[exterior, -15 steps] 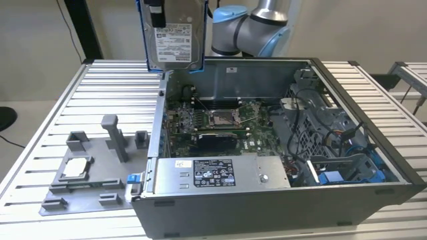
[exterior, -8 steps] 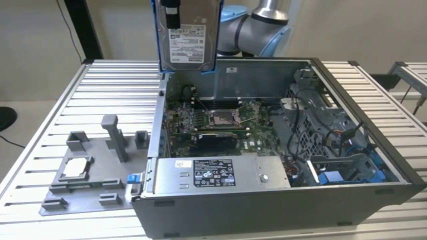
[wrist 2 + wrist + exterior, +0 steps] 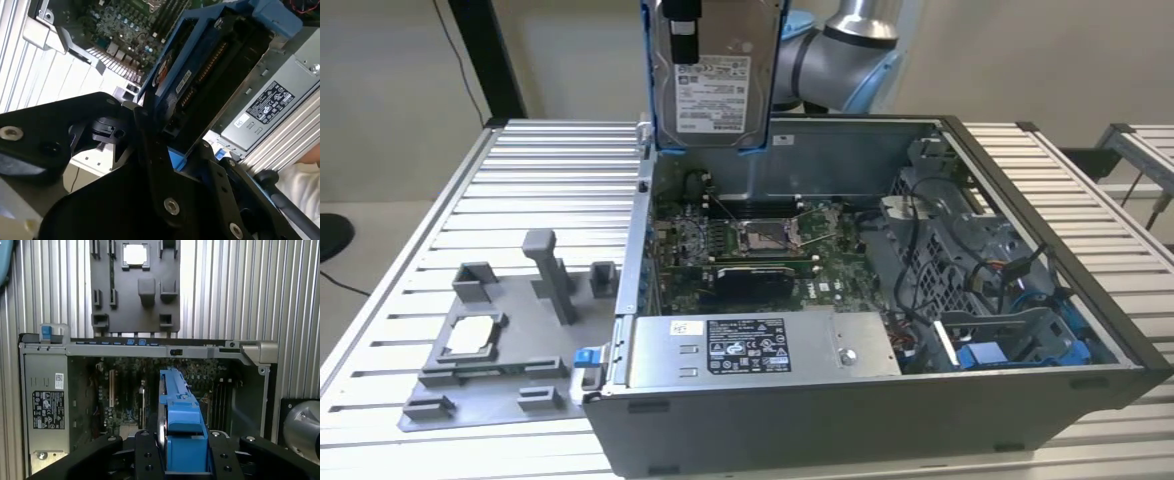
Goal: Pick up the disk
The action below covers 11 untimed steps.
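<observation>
Above the open grey metal computer case [image 3: 1014, 400], at twelve o'clock of the exterior view, hangs the flat silver-grey rectangular disk [image 3: 711, 85] with its white label and blue plastic bracket. It is upright, label facing the camera, clear of the case. The black gripper [image 3: 678, 18] grips its upper edge, with the grey robot arm [image 3: 847, 50] just behind at about one o'clock. Green motherboard [image 3: 761, 235] sits mid-case. The silver power supply box [image 3: 761, 345] lies along the case's six o'clock edge. At the case's nine o'clock, on the exterior view's left, a grey plastic fixture tray [image 3: 494, 400] rests on the ribbed aluminium table [image 3: 534, 170] and holds a small square silver chip [image 3: 474, 330].

Second wrist view: disk [image 3: 200, 65] edge-on, connector side showing. Gripper [image 3: 175, 150] closed around it, a black finger on either side. Motherboard [image 3: 125, 30] and power supply box [image 3: 270, 105] lie beyond.

First wrist view: disk [image 3: 182, 425] edge-on, pinched between the fingers [image 3: 145, 455] of the gripper [image 3: 182, 462], over the open case [image 3: 150, 347]. Fixture tray [image 3: 135, 300] and chip [image 3: 135, 254] lie past the case wall, on the table [image 3: 240, 290].
</observation>
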{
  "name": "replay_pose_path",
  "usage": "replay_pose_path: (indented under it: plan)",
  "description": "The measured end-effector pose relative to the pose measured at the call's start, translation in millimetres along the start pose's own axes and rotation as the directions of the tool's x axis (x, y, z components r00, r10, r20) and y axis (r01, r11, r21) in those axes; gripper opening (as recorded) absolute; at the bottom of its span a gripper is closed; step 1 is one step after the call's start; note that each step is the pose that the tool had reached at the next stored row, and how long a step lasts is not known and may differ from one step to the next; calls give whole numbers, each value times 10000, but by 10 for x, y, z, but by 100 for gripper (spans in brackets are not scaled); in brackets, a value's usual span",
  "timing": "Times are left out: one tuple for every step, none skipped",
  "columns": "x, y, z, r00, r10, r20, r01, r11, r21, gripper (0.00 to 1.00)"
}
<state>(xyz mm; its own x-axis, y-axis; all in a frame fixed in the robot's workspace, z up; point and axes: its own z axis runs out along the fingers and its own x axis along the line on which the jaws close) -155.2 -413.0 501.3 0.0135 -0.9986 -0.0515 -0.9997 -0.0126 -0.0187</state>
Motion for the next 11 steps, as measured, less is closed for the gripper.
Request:
replay_pose_path:
  plan:
    - [23,-15,-1,10000,-1,0,1,10000,0,0]
    - [44,-27,-2,10000,-1,0,1,10000,0,0]
    - [66,-39,-2,10000,-2,1,2,10000,0,0]
    - [87,-49,-3,10000,0,0,0,10000,0,0]
    - [110,-60,-3,10000,0,1,0,10000,0,0]
    - [132,-71,-4,10000,0,0,0,10000,0,0]
    - [153,-82,-5,10000,-1,1,1,10000,0,0]
    - [176,-93,-6,10000,-2,1,2,10000,0,0]
    - [199,-104,-6,10000,-1,0,1,10000,0,0]
    - [221,-114,-7,10000,-1,0,1,10000,0,0]
    - [245,-125,-8,10000,0,0,0,10000,0,0]
